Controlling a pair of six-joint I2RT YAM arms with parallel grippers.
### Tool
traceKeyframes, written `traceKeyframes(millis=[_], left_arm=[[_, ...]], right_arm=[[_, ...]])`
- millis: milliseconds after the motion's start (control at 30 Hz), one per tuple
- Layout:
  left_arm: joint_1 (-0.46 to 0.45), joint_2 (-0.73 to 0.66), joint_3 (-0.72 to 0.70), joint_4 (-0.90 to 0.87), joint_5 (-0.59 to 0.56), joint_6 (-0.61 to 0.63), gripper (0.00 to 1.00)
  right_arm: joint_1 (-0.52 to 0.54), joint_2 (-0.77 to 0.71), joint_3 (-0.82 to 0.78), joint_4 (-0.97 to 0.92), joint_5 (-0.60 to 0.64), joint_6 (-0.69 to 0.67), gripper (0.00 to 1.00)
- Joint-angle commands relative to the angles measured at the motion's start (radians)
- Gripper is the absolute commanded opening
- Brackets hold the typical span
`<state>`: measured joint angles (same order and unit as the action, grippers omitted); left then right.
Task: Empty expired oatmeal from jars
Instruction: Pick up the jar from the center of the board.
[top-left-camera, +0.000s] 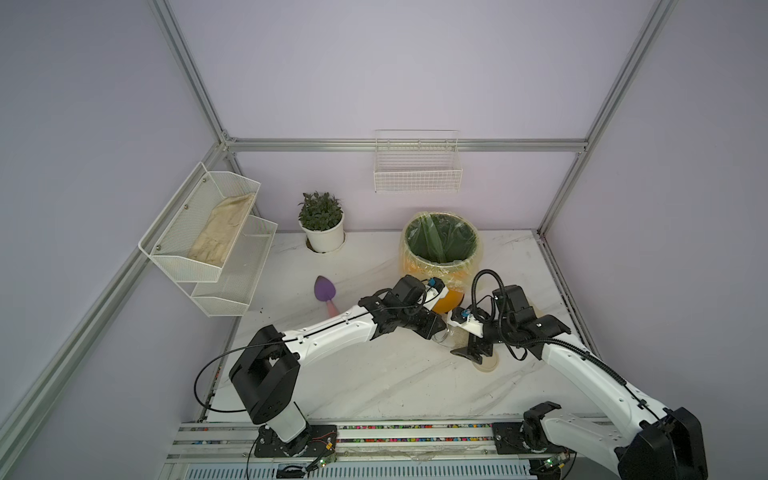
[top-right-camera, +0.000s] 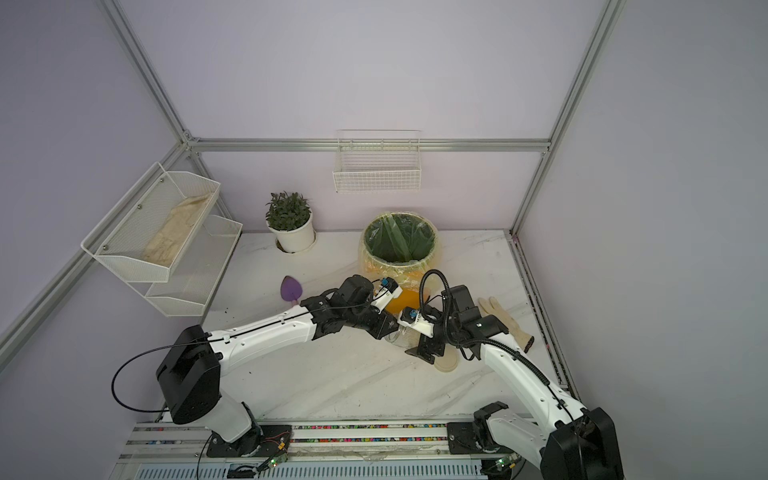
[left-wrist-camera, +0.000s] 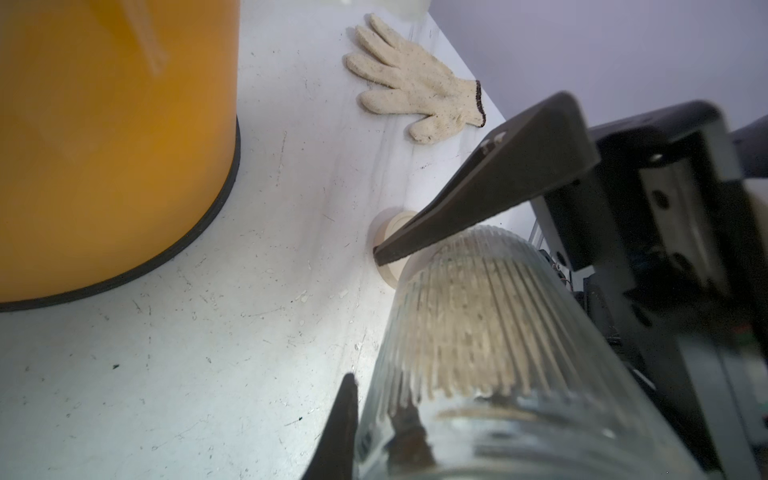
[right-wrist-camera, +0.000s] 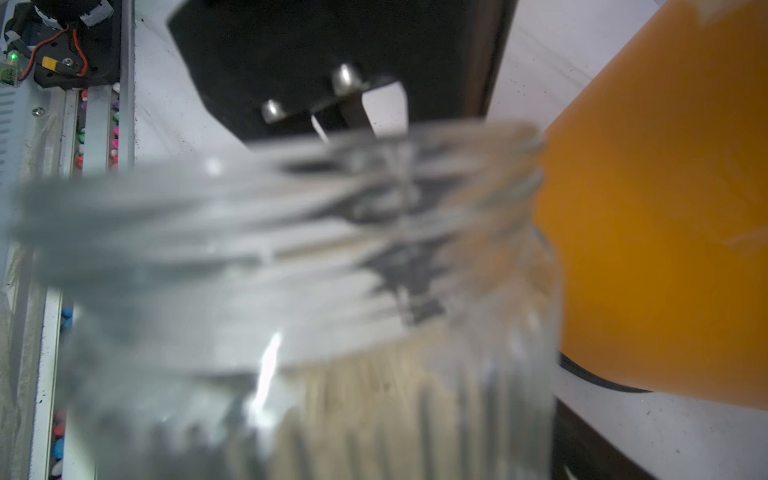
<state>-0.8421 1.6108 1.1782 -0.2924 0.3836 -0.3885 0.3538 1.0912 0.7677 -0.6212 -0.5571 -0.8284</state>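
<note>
A clear ribbed jar (top-left-camera: 445, 336) (left-wrist-camera: 478, 332) is held tilted in the air just in front of the orange bin (top-left-camera: 449, 302) with its mouth uncovered. Pale beige oatmeal (left-wrist-camera: 465, 316) (right-wrist-camera: 374, 407) fills its lower part. The flat beige lid (top-left-camera: 486, 365) (top-right-camera: 448, 360) lies on the table below the jar. My left gripper (left-wrist-camera: 374, 419) is shut on the jar's rim, with one finger (left-wrist-camera: 343, 424) outside the glass and the other showing dark through it. My right gripper (top-left-camera: 460, 348) stands open with the jar between its fingers. One of its fingers (left-wrist-camera: 478, 195) runs along the jar's far side.
The bin's rim (top-left-camera: 405, 245) holds a green liner bag. A cream work glove (top-right-camera: 505, 322) (left-wrist-camera: 415, 91) lies to the right of the arms. At the back stand a white plant pot (top-left-camera: 324, 241) and a purple trowel (top-left-camera: 323, 289). Wire shelves (top-left-camera: 208, 245) and a wall basket (top-left-camera: 417, 168) hang on the walls.
</note>
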Motion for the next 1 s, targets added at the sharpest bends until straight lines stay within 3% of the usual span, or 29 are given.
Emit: traceKeyframes(millis=[0, 200, 333, 433, 600, 767, 933, 967], left_arm=[[0.008, -0.076, -0.017, 0.144, 0.063, -0.031, 0.00], [0.014, -0.071, -0.021, 0.156, 0.074, -0.038, 0.00], [0.015, -0.055, -0.031, 0.173, 0.081, -0.048, 0.00], [0.014, -0.057, -0.040, 0.193, 0.079, -0.054, 0.00], [0.014, -0.041, -0.036, 0.197, 0.104, -0.053, 0.00], [0.014, -0.028, -0.030, 0.199, 0.113, -0.053, 0.01], [0.014, -0.052, -0.015, 0.197, 0.096, -0.059, 0.28], [0.015, -0.060, -0.008, 0.188, 0.092, -0.058, 0.45]], right_arm=[[-0.003, 0.007, 0.028, 0.002, -0.031, -0.011, 0.97], [-0.003, 0.004, 0.047, -0.011, -0.042, -0.007, 0.90], [-0.003, 0.005, 0.055, -0.013, -0.043, -0.003, 0.79], [-0.003, 0.030, 0.072, -0.049, -0.044, -0.014, 0.58], [-0.003, 0.045, 0.083, -0.080, -0.070, -0.034, 0.37], [-0.003, 0.050, 0.116, -0.105, -0.092, -0.015, 0.07], [-0.003, -0.027, 0.116, -0.093, -0.090, 0.019, 0.02], [-0.003, -0.045, 0.119, -0.093, -0.094, 0.029, 0.01]])
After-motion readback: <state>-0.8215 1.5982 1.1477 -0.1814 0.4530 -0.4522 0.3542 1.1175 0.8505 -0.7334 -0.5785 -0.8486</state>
